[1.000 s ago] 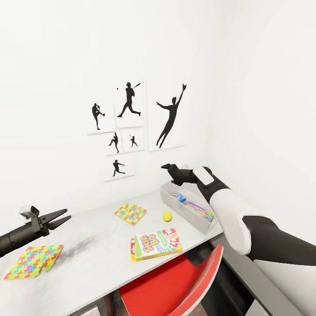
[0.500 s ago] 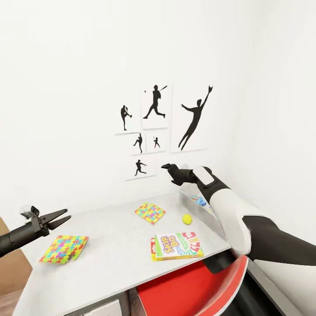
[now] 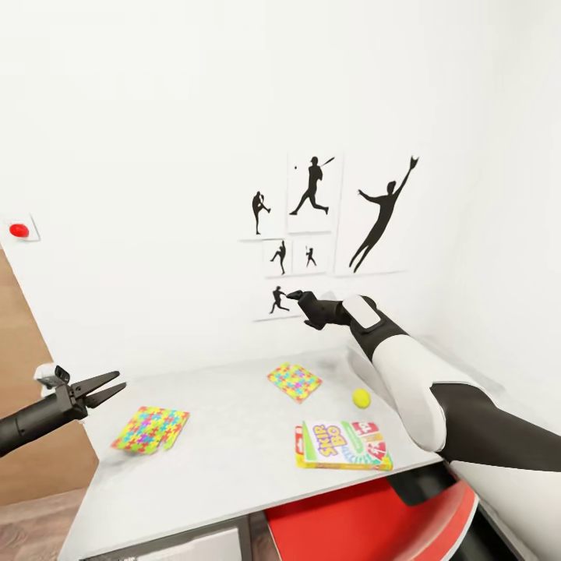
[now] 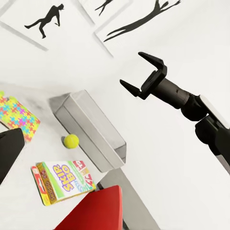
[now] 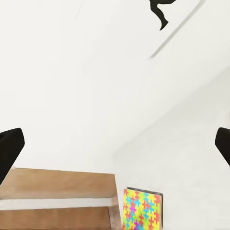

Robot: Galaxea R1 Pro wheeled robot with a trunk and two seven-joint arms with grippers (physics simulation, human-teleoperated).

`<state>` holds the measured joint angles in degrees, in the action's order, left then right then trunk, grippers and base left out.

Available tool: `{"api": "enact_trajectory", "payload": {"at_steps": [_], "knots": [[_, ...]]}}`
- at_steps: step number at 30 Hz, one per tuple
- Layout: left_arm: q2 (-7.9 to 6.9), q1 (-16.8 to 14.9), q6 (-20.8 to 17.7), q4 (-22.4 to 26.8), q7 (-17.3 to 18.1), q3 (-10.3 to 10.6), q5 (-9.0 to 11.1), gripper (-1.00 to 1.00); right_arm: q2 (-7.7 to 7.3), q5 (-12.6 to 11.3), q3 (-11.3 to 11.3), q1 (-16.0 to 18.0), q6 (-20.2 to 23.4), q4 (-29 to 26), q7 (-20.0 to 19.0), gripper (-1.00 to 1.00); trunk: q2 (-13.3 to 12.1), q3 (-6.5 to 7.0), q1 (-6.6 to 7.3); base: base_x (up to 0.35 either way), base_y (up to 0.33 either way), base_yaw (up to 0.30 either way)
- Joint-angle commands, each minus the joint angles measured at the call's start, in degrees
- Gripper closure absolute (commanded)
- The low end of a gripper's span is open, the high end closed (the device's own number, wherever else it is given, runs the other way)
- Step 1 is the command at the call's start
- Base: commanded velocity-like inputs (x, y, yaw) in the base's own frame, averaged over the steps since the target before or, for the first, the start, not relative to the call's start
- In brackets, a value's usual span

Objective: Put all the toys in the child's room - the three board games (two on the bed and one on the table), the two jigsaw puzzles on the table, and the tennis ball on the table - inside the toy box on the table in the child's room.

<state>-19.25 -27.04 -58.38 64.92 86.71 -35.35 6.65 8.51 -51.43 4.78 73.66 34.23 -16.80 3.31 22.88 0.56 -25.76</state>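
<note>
Both arms raised and empty over the table (image 3: pixel 234 444); four toys lie outside the toy box (image 4: pixel 91 129).

Landmark is the Skip-Bo box (image 3: pixel 343 446): it lies flat at the table's front edge, long axis along that edge, lettering facing up. The tennis ball (image 3: pixel 361 398) sits just behind it, one jigsaw puzzle (image 3: pixel 294 381) further back toward the wall, the second puzzle (image 3: pixel 150 428) well apart toward the table's left end. In the left wrist view the toy box stands beyond the ball, against the wall (contents not visible). Left gripper (image 3: pixel 105 387) has its fingers parted, holding nothing; right gripper (image 4: pixel 143 72) is likewise spread and empty, high above the table. Risks, as judged: the ball may roll if nudged; the Skip-Bo box could be pushed off the edge by a careless approach.
</note>
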Motion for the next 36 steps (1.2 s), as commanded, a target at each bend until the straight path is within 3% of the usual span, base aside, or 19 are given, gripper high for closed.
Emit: {"api": "enact_trajectory", "payload": {"at_steps": [1, 22, 36], "knots": [[0.00, -0.03, -0.60, -0.02, 0.24, 0.00, -0.06, -1.00, 0.03, -0.17, 0.42, 0.00, 0.37, -0.10, 0.36, -1.00, 0.04, 0.01, -0.02, 0.000, 0.002, 0.157], [0.00, -0.03, -0.60, -0.04, 0.20, 0.02, -0.06, -1.00, 0.10, -0.17, 0.32, 0.00, 0.66, -0.10, 0.33, -1.00, 0.04, 0.11, -0.02, 0.000, 0.003, 0.019], [0.00, -0.03, -0.60, -0.02, -0.02, -0.03, -0.06, -1.00, 0.20, -0.07, 0.21, 0.00, 0.85, -0.08, 0.67, -1.00, 0.04, 0.11, -0.02, 0.000, 0.127, 0.043]]}}
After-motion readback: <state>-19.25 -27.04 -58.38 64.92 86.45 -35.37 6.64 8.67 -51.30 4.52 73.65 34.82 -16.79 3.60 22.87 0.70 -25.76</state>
